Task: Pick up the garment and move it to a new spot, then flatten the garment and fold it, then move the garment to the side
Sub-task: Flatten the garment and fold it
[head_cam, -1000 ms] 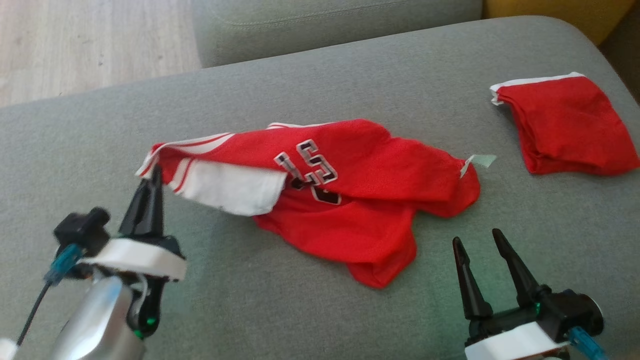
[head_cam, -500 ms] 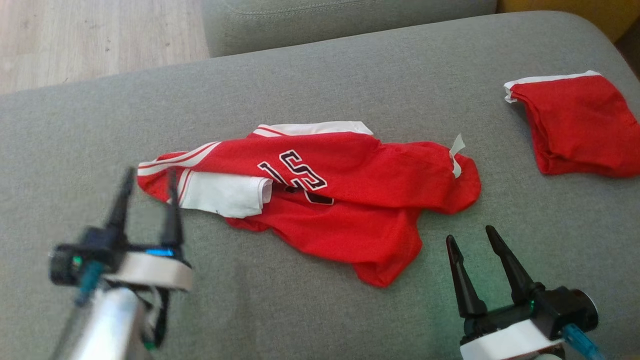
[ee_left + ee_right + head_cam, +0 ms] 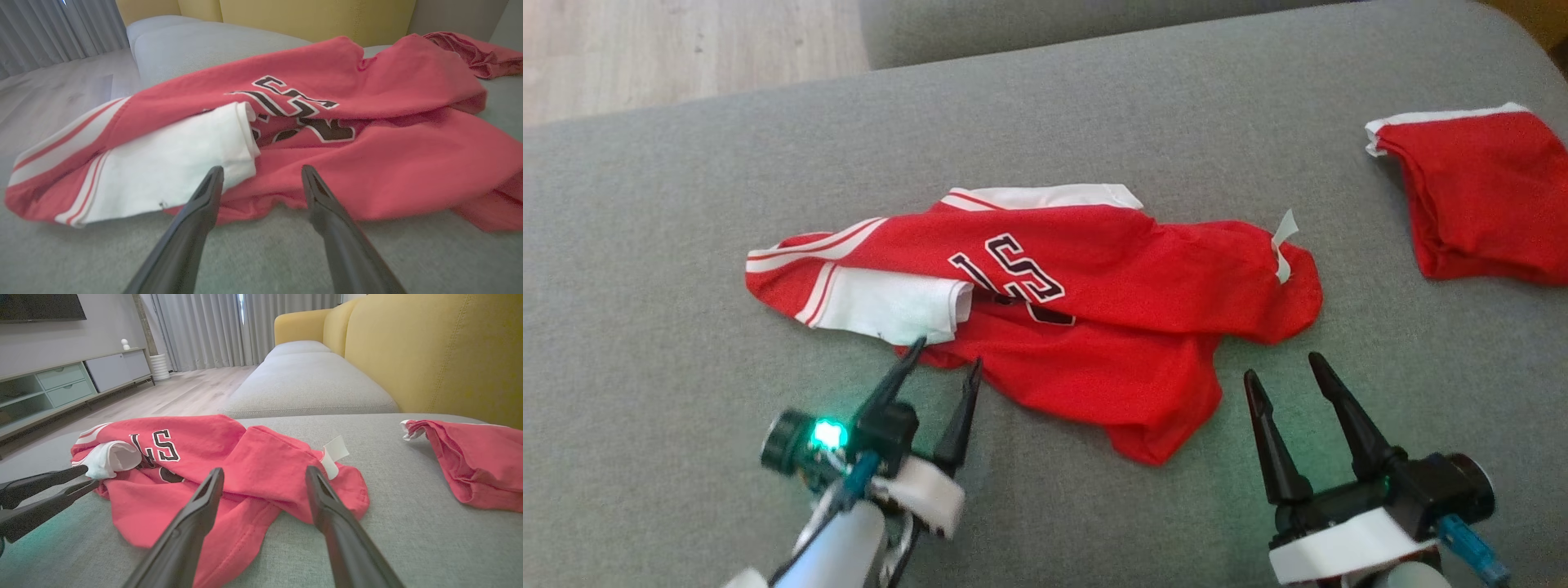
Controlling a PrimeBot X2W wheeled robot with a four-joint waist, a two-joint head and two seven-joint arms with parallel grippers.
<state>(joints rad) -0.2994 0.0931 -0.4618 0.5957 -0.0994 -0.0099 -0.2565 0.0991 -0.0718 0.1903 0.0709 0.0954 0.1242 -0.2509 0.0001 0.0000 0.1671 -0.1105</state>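
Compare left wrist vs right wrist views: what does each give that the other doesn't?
Left wrist: close-up dark speck on the white panel.
Right wrist: open right end effector, white tag, TV cabinet.
Both: lettered red garment, open left end effector with tips at its near edge, folded red garment, grey cushion, yellow backrest, curtains.

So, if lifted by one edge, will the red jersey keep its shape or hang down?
Probably it hangs limp: the red jersey already lies crumpled in soft folds. It looks thin and light, so it should lift easily. Pushed, it would likely bunch up on the grey cushion, not slide.
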